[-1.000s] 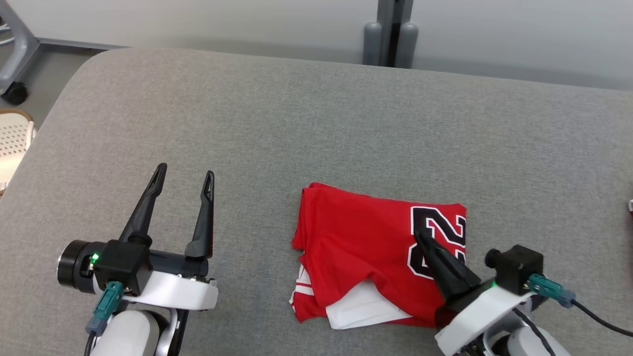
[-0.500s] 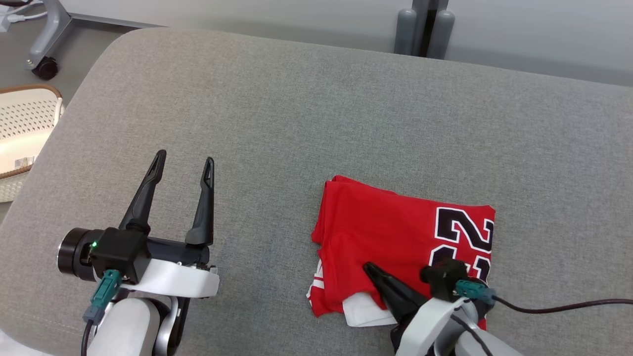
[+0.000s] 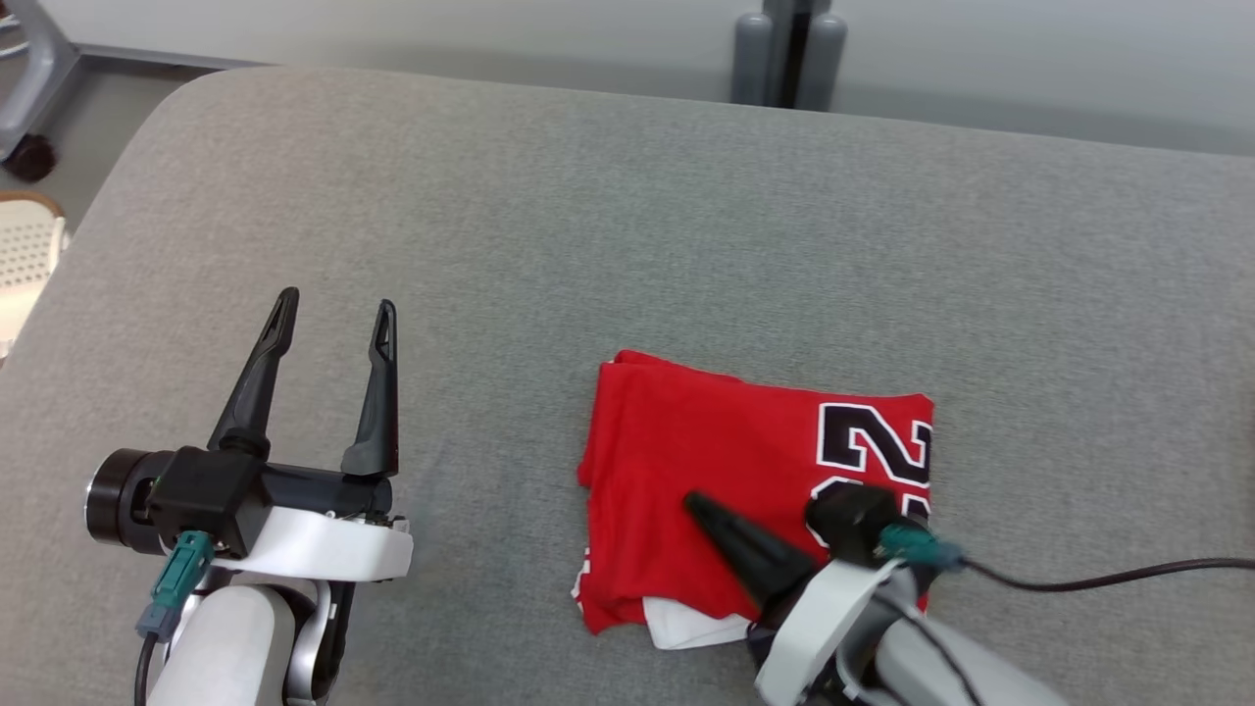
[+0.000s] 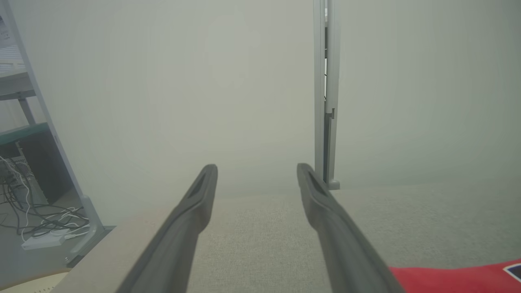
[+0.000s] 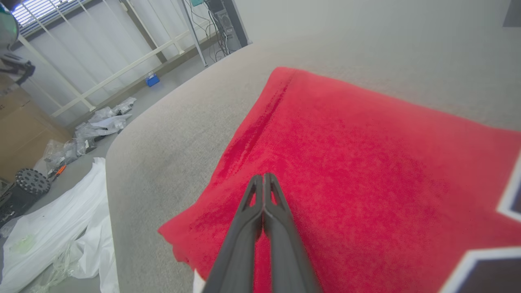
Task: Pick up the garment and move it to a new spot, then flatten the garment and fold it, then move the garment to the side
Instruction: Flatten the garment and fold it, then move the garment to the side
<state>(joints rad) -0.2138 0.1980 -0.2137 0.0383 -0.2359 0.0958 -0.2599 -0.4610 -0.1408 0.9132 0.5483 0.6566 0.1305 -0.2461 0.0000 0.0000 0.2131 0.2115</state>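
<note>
**Desk:** What does the frame show?

**Photographer:** A red short-sleeved jersey shirt with white sleeves and a black number print (image 3: 726,461) lies folded into a compact rectangle on a grey fabric-covered table (image 3: 627,216). It sits towards the near edge, right of centre. A strip of white sleeve peeks out along its near side.

**Desk:** And the arms?

**Photographer:** The right gripper (image 3: 692,503) reaches over the folded shirt from the near side. Its two dark fingers are pressed tight together with nothing between them. In its wrist view the tips sit low over plain red cloth, but whether they touch it cannot be told. A closed pair suits pushing rather than pinching, so this reads as smoothing the folded shirt flat where it lies. The left gripper (image 3: 336,300) hovers well apart to the shirt's left, fingers spread wide and empty, apparently parked clear of the work.

**Desk:** Room to move?

**Photographer:** Plenty. Bare table runs left, right and beyond the shirt, out to a rounded far-left corner. The near edge is close, so a push looks safer sideways or away. The shirt's left edge shows loose stacked layers, which could ride up under a shove.
</note>
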